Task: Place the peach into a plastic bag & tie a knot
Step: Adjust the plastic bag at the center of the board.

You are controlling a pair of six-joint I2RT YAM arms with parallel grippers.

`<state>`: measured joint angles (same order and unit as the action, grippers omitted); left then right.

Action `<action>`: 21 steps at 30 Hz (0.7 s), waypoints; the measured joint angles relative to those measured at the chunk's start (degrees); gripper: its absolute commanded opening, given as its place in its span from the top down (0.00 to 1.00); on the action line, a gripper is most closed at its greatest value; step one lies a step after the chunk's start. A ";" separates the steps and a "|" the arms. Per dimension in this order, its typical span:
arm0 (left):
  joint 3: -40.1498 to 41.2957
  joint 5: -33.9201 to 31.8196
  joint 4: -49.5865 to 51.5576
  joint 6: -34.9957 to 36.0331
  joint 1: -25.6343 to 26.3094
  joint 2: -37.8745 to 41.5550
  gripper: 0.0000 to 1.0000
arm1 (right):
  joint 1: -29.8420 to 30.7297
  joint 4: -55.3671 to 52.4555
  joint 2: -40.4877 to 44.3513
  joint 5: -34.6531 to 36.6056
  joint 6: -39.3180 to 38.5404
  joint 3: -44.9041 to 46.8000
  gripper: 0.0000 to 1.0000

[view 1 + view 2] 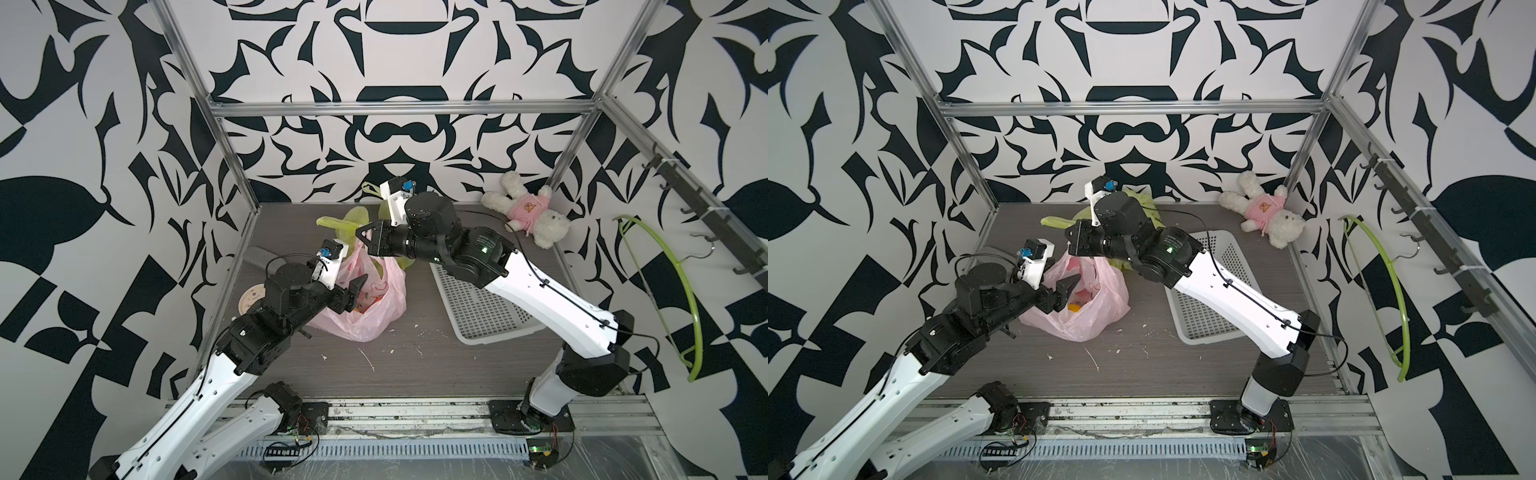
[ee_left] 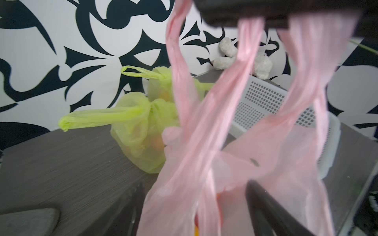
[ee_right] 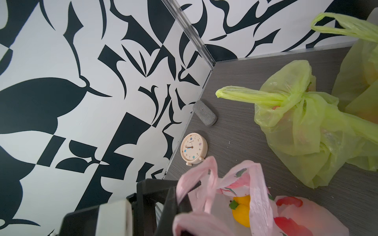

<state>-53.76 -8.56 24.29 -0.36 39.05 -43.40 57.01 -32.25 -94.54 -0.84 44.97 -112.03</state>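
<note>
The right pincer (image 1: 362, 236) was clamped on the handles of the pink bag (image 1: 374, 320), holding them up above the desk (image 1: 415, 365). The left pincer (image 1: 358, 293) stood wide at its mouth. A yellow fruit (image 3: 242, 212), possibly the peach, lay inside.

Both top views are lit evenly and softly, apparently from overhead; shadows beneath the arms on the grey table (image 1: 415, 365) are faint. The white link of the right arm (image 1: 552, 303) is blown out almost to pure white. The frame posts (image 1: 187, 54) splay outward toward the picture edges. In the left wrist view the pink bag (image 2: 255, 143) is smeared and unfocused, the tabletop streaked. The right wrist view is sharp on the clock (image 3: 193, 148), soft on the nearest plastic.
</note>
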 measured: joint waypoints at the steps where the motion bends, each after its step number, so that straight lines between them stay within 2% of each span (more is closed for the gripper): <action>1: 0.55 -0.98 -0.07 0.50 0.02 0.52 0.18 | 0.00 -0.11 0.00 -0.13 0.00 0.00 1.00; 8: 0.37 -3.23 -1.03 5.29 0.04 1.86 0.18 | 0.00 -0.72 0.00 -2.32 0.20 -0.39 1.00; 14: -0.50 -1.40 -1.79 7.48 0.09 -1.66 0.18 | 0.00 -0.76 0.00 -4.22 0.72 -0.42 1.00; 16: -0.52 -0.28 -2.40 7.52 0.09 -2.80 0.21 | 0.00 -0.76 0.00 -4.57 1.05 -0.42 1.00; 17: -0.52 0.28 -2.73 7.39 0.09 -3.10 0.27 | 0.00 -0.79 0.00 -4.72 1.22 -0.42 1.00; 18: -0.50 0.76 -3.08 7.13 0.09 -3.26 0.38 | 0.00 -0.76 0.00 -4.85 1.27 -0.42 1.00; 21: -0.50 1.99 -3.91 7.10 0.09 -3.34 0.85 | 0.00 -0.72 0.02 -5.05 1.38 -0.35 1.00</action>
<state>-54.26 -6.57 20.38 6.74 39.13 -46.74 57.01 -32.97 -94.52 -5.89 46.35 -112.38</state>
